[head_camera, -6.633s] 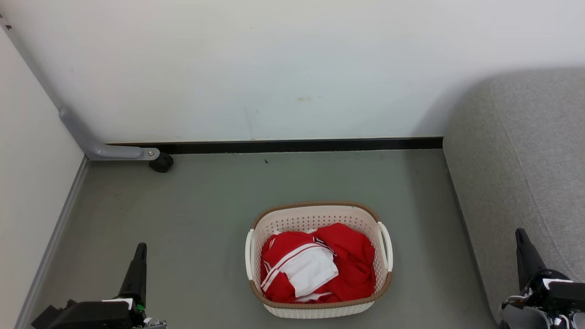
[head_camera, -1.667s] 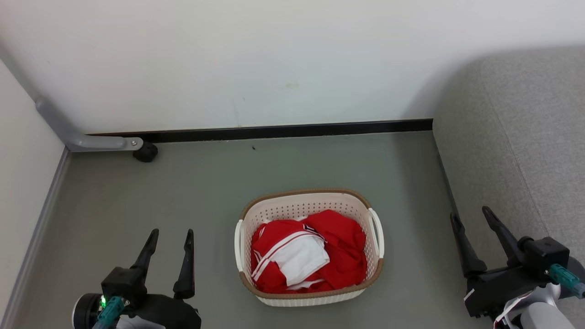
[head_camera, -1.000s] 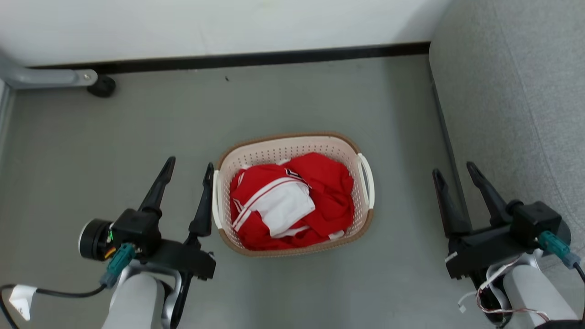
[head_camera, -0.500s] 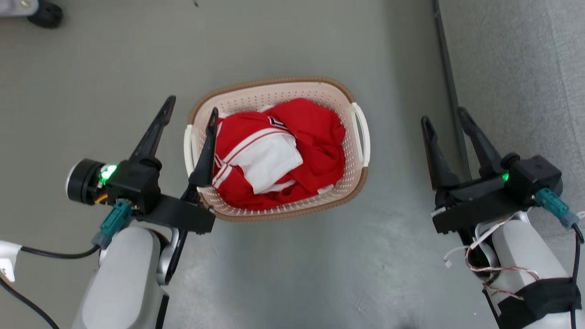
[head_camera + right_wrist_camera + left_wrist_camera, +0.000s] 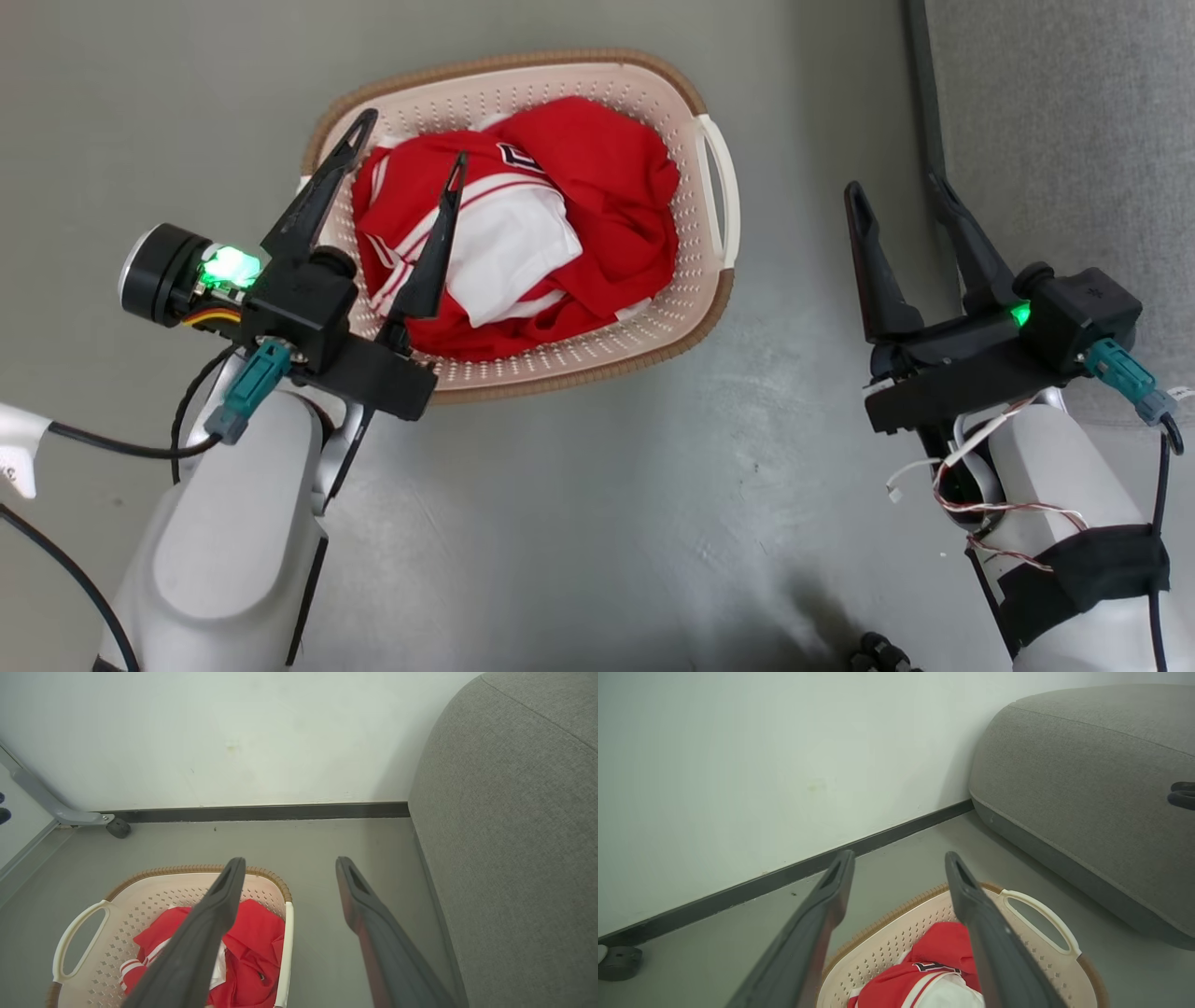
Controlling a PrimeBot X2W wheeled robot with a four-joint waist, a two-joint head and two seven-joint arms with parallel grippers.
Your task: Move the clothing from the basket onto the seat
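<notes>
seat (image 5: 1074,112): grey sofa on the robot's right, a strip of floor between it and the basket. No garments on the visible part.
floor (image 5: 579,523): grey, the basket stands on it.
wall (image 5: 738,765): pale, dark skirting (image 5: 261,811) at its foot, beyond the basket.
basket (image 5: 579,350): cream, perforated, brown rim.
clothing (image 5: 607,187): red heap with white panel and stripes, all of it inside the basket.
left gripper (image 5: 413,140): fingers spread, nothing between them. Hovers over the left half of the heap; can't tell if it touches.
right gripper (image 5: 893,184): fingers spread, empty, over the floor between basket and seat edge.
frame leg (image 5: 117,827): grey, black castor, at the wall, well apart from the basket.
progress: judged nil. First grab not yet made; every garment left to lift and carry right.
in the way: basket wall and right handle (image 5: 721,187); trailing cloth could snag the rim.
</notes>
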